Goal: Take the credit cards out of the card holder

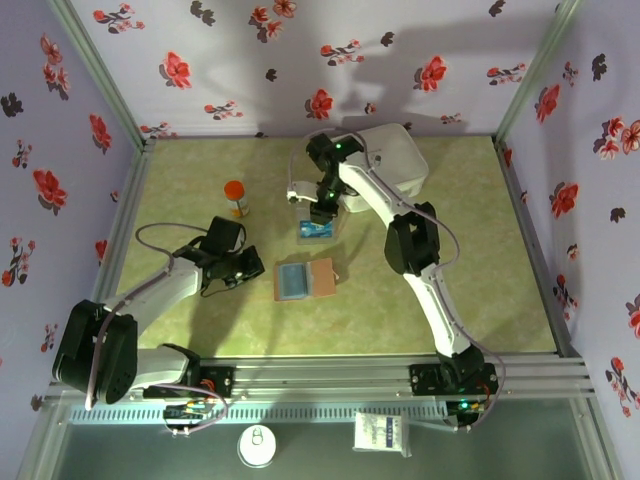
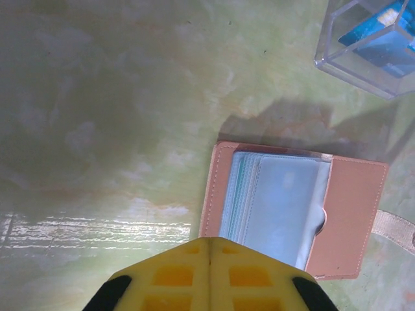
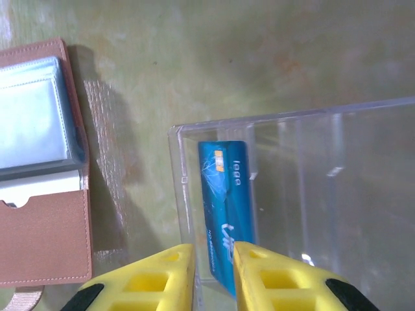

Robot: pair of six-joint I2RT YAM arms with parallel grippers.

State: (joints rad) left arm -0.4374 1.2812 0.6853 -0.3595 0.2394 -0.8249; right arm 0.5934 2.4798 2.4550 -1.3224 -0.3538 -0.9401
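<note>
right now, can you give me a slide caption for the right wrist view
Right pincer, slightly parted, over a blue card in the clear tray, open brown wallet alongside.

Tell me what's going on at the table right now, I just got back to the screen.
The right hand is over the clear tray, fingers slightly apart, with a blue card inside the tray beneath it. The brown wallet lies open on the table, and what look like teal card edges show in its sleeves. The left hand is shut and empty, hovering just beside the wallet.
</note>
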